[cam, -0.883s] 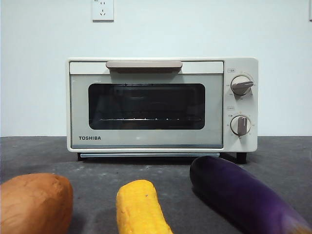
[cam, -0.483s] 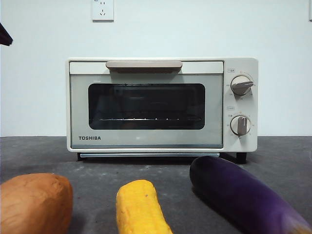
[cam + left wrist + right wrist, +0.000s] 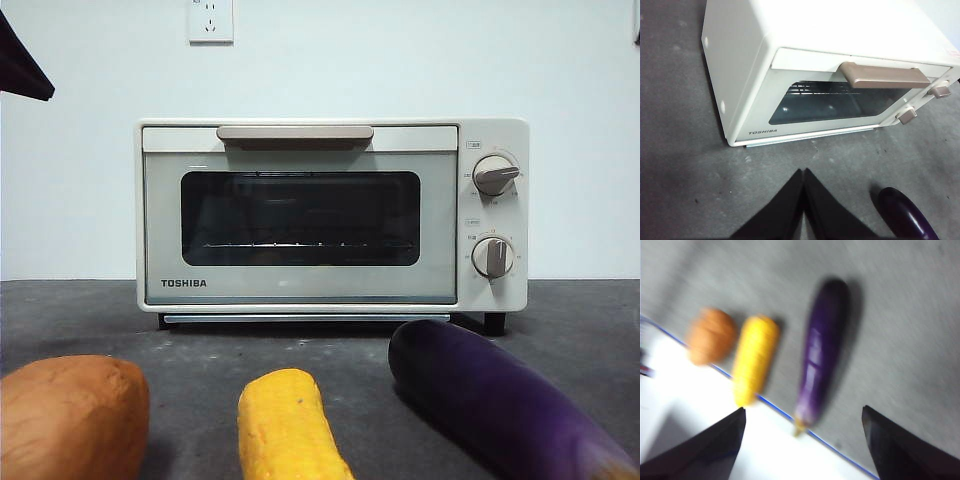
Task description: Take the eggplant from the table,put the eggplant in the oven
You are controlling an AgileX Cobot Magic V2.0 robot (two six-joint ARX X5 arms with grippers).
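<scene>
On the table [image 3: 560,310], in front view, the eggplant [image 3: 500,400] lay in the right foreground, rounded dark end toward the oven [image 3: 330,215], the other end running off the lower right corner. Corn cob [image 3: 288,428] lay beside it at centre, sweet potato [image 3: 70,415] at far left; none of the three touched another. Oven door was closed, handle [image 3: 295,133] across the top, two knobs [image 3: 494,215] on the right panel. A wall socket [image 3: 211,20] sat above the oven. Only a black tip showed at the upper left corner; the front view alone did not say which arm.

Left wrist view supplied that: left gripper [image 3: 804,172] hung above the bare table before the oven's closed door, jaws pressed together tip to tip, nothing between them. Same view caught only the rounded purple end of the eggplant near its jaws, not touching.

Right wrist view, blurred, was the only one showing all three vegetables whole, side by side, the eggplant's tan tip at a blue-lined white edge [image 3: 700,405]. Right gripper [image 3: 804,415] hung well above them, jaws spread wide, holding nothing
</scene>
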